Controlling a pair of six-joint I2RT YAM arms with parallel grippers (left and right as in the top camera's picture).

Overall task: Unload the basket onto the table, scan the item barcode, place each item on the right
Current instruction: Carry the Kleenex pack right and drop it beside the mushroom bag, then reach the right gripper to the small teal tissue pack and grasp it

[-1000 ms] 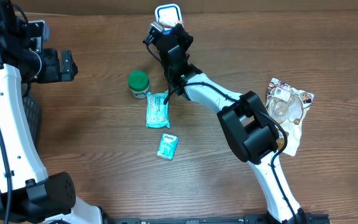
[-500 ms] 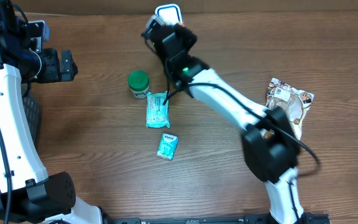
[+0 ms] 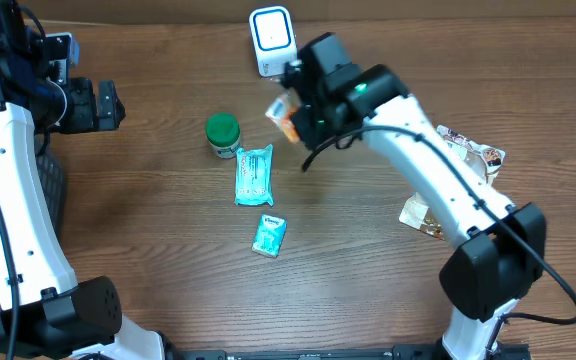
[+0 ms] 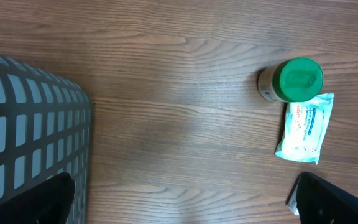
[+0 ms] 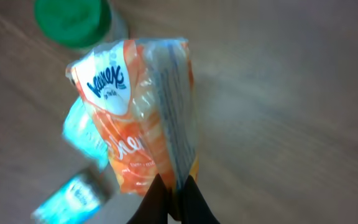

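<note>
Holding the orange tissue pack above the table: the right gripper is pinched fully closed on one end of it, and the rest of the pack sticks out past the fingertips. The brand logo on a white patch faces the wrist camera. The view is blurred and I can't make out a barcode.

From overhead, the pack sits at the tip of the right gripper, near the white scanner but apart from it, on the scanner's near side. The scanner stands at the far edge of the table.

A green-lidded jar is to the left of the pack, standing upright. A blue-white wipes pack lies just beside the jar, close to touching its base. A small teal packet lies further toward the near edge, apart from both. A snack bag lies to the right, partly under the right arm.

The left gripper is spread wide with nothing between its fingers. It hangs over bare wood at the left side, well apart from the items, with a grey basket at its left.
</note>
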